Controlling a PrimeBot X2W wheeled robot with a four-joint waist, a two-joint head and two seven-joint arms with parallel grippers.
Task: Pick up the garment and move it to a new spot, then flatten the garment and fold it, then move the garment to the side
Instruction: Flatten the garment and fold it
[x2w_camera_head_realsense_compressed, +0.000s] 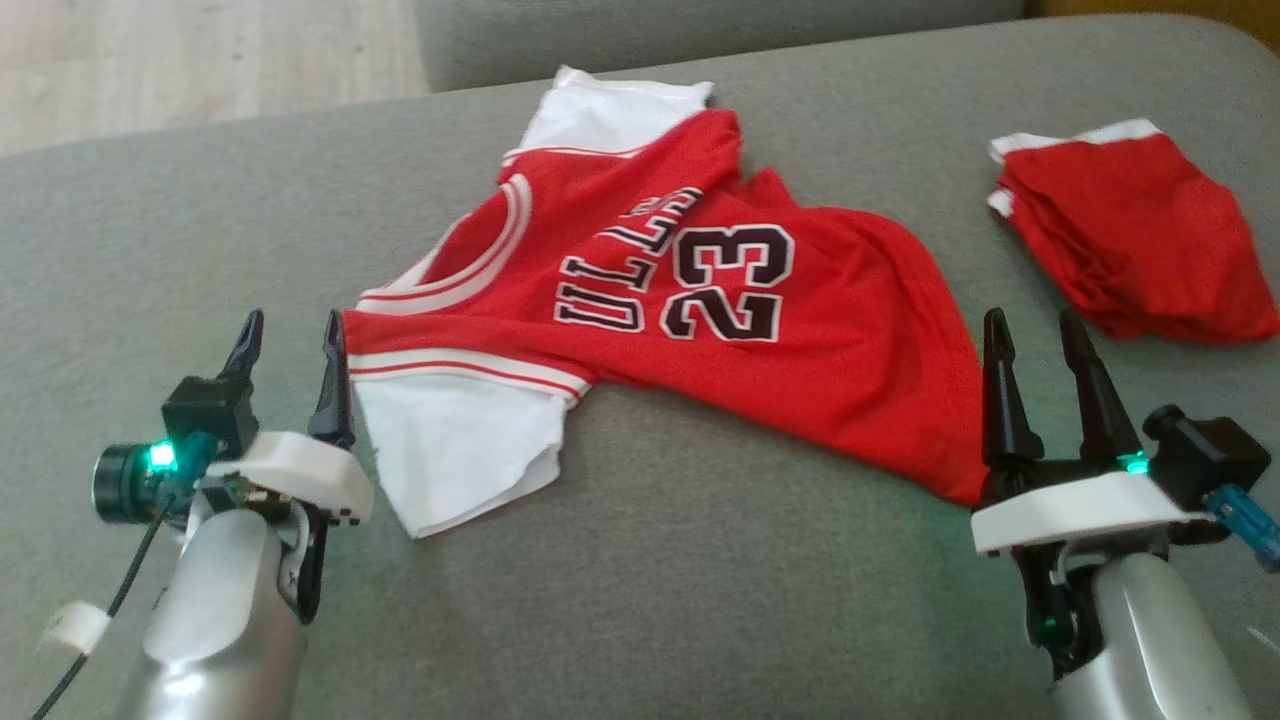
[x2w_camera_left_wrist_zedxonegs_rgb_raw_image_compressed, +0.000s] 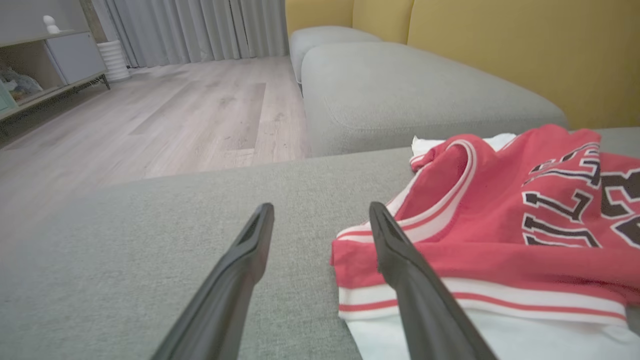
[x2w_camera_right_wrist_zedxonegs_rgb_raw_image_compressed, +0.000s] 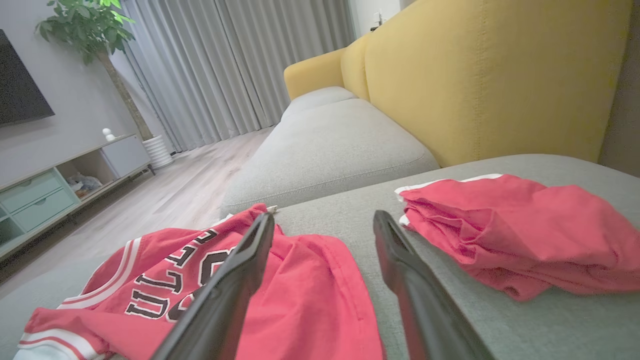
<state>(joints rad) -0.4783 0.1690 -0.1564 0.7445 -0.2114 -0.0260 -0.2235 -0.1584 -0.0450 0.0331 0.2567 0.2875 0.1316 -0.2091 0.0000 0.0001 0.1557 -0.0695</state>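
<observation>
The garment (x2w_camera_head_realsense_compressed: 700, 290) is a red jersey with white sleeves and the number 23, spread with some wrinkles on the grey sofa cushion (x2w_camera_head_realsense_compressed: 700, 600). My left gripper (x2w_camera_head_realsense_compressed: 292, 325) is open at the jersey's shoulder edge. In the left wrist view, one finger of my left gripper (x2w_camera_left_wrist_zedxonegs_rgb_raw_image_compressed: 321, 207) lies over the striped trim of the garment (x2w_camera_left_wrist_zedxonegs_rgb_raw_image_compressed: 500, 250). My right gripper (x2w_camera_head_realsense_compressed: 1031, 322) is open at the hem's near right corner. In the right wrist view, one finger of my right gripper (x2w_camera_right_wrist_zedxonegs_rgb_raw_image_compressed: 323, 216) crosses the garment (x2w_camera_right_wrist_zedxonegs_rgb_raw_image_compressed: 300, 290). Neither gripper holds anything.
A second red cloth (x2w_camera_head_realsense_compressed: 1130, 235), folded with white trim, lies to the right on the same cushion, also in the right wrist view (x2w_camera_right_wrist_zedxonegs_rgb_raw_image_compressed: 525, 235). Another grey cushion (x2w_camera_left_wrist_zedxonegs_rgb_raw_image_compressed: 400, 95) and a yellow backrest (x2w_camera_right_wrist_zedxonegs_rgb_raw_image_compressed: 500, 75) stand beyond. Wooden floor (x2w_camera_left_wrist_zedxonegs_rgb_raw_image_compressed: 175, 115) lies past the far left edge.
</observation>
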